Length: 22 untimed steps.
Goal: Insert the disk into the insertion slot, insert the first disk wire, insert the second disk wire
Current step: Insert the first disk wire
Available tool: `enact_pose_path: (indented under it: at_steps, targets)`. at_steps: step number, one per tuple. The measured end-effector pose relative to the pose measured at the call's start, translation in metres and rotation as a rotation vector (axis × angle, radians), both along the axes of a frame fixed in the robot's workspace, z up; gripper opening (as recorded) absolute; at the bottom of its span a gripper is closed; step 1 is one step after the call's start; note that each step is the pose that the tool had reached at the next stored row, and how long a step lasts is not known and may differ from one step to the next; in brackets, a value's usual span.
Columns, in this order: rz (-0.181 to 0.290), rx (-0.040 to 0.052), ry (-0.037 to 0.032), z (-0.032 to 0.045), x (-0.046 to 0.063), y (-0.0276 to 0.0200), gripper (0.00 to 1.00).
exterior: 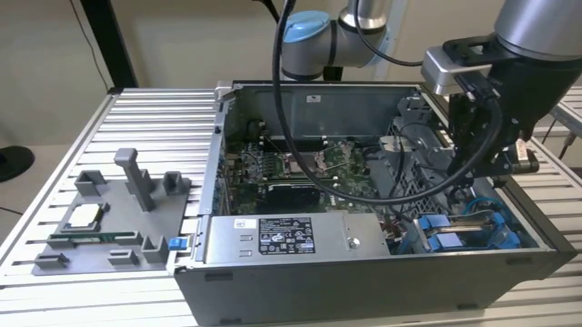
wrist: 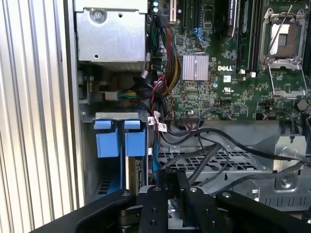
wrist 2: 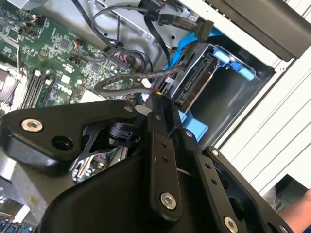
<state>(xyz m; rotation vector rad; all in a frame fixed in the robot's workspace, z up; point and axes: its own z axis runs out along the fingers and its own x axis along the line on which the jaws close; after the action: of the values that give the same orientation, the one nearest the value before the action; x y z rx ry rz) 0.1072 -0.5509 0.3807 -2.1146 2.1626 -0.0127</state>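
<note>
The disk (wrist 2: pixel 197 90), silver-grey in a bright blue frame, lies inside the insertion slot (wrist 2: pixel 233 97) at the case's front corner, on the exterior view's right (exterior: pixel 454 230). Its connector end faces my gripper (wrist 2: pixel 158 99). A thin black disk wire (wrist 2: pixel 121 80) arcs over the motherboard and ends at my fingertips, a short way from that connector end. The fingers (wrist: pixel 167 187) stand close together on the wire's plug. In the exterior view my gripper (exterior: pixel 480 170) hangs just above the drive bay.
The open computer case (exterior: pixel 364 279) sits on a slatted metal table. A silver labelled power-supply box (exterior: pixel 282 238) fills its front. Two blue latch tabs (wrist: pixel 120 141) and loose cable bundles (wrist: pixel 160 92) crowd the bay. A grey fixture tray (exterior: pixel 100 218) with parts lies on the exterior view's left.
</note>
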Motion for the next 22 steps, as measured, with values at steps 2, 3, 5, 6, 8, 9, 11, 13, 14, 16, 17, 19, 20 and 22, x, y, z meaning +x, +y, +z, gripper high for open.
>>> enact_pose_path:
  at_steps: [2,3,5,6,8,9,11,13,14,16,17,19,20,22]
  targets:
    - [0.000,-0.0001,0.0014,-0.0003,0.004,-0.0027,0.00]
    - [0.000,0.0000,0.0027,-0.0005,0.005,-0.0042,0.00]
    - [0.000,-0.0001,0.0054,-0.0008,0.009,-0.0076,0.00]
    - [0.000,0.0001,0.0066,-0.0010,0.011,-0.0092,0.00]
    - [0.000,0.0002,0.0087,-0.0013,0.014,-0.0123,0.00]
    - [0.000,0.0002,0.0093,-0.0015,0.015,-0.0137,0.00]
    - [0.000,0.0003,0.0096,-0.0016,0.016,-0.0153,0.00]
    - [0.000,0.0004,0.0096,-0.0016,0.016,-0.0154,0.00]
    - [0.000,0.0004,0.0096,-0.0016,0.016,-0.0155,0.00]
    - [0.000,0.0003,0.0096,-0.0015,0.016,-0.0155,0.00]
    - [0.000,0.0003,0.0096,-0.0016,0.016,-0.0156,0.00]
    - [0.000,0.0003,0.0096,-0.0015,0.016,-0.0156,0.00]
    - [0.000,0.0003,0.0096,-0.0016,0.016,-0.0156,0.00]
    - [0.000,0.0003,0.0096,-0.0015,0.016,-0.0156,0.00]
